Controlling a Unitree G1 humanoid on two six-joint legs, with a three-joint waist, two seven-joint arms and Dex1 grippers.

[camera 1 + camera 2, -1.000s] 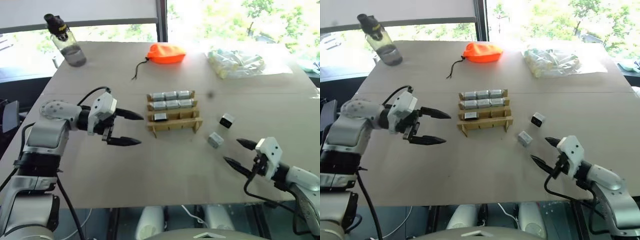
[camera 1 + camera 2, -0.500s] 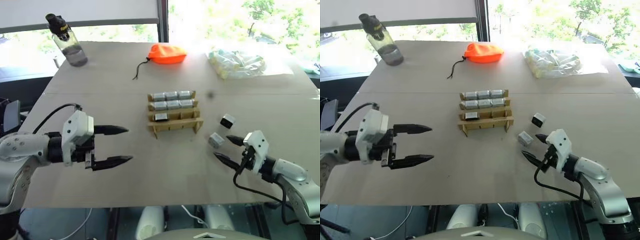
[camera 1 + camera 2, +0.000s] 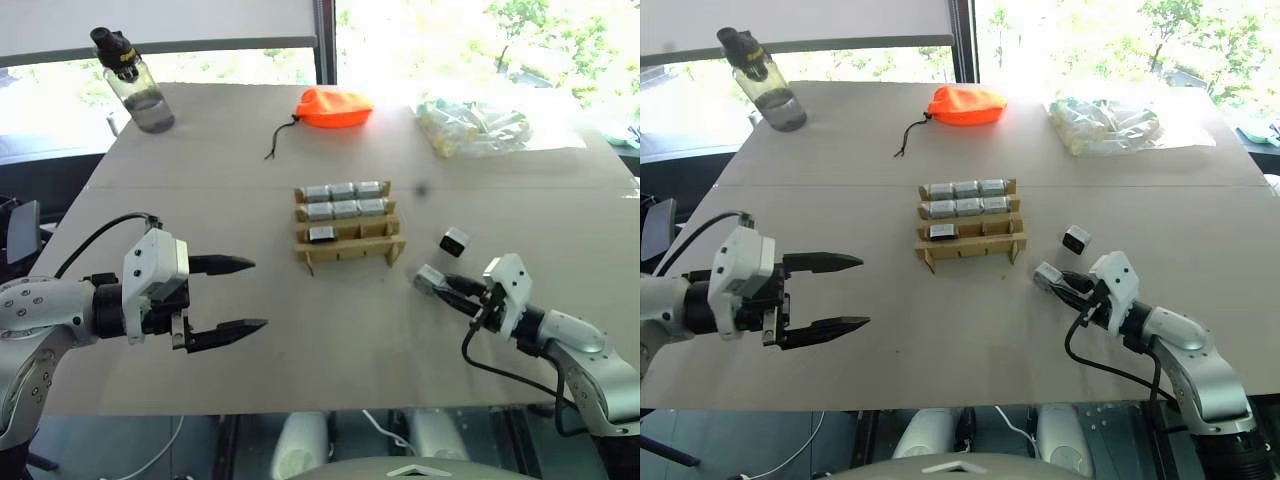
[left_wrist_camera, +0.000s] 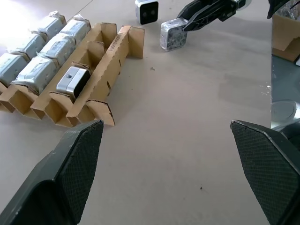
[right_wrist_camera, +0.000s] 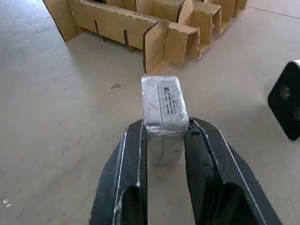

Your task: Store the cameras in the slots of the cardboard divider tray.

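The tan cardboard divider tray [image 3: 395, 245] stands mid-table. Its two far rows are full of silver-grey cameras [image 3: 343, 191], and one more camera [image 3: 320, 234] sits at the left of the third row. To the tray's right, my right gripper [image 3: 446, 284] is shut on a camera [image 3: 429, 277] that rests on the table; the right wrist view shows that camera [image 5: 162, 105] pinched between both fingers [image 5: 132, 159]. Another loose camera [image 3: 454, 241] lies just beyond it, black face toward me. Well left of the tray, my left gripper [image 3: 247, 295] hangs open over the table with nothing in it.
A water bottle [image 3: 135, 82] stands at the far left corner. An orange pouch [image 3: 333, 106] with a cord lies at the far middle, and a clear bag of pale items [image 3: 475, 127] at the far right. The table's near edge [image 3: 330, 405] runs just below both grippers.
My right gripper has moved forward to the nearer loose camera and shut on it. My left gripper pulled back from the tray toward the near left, then stayed still.
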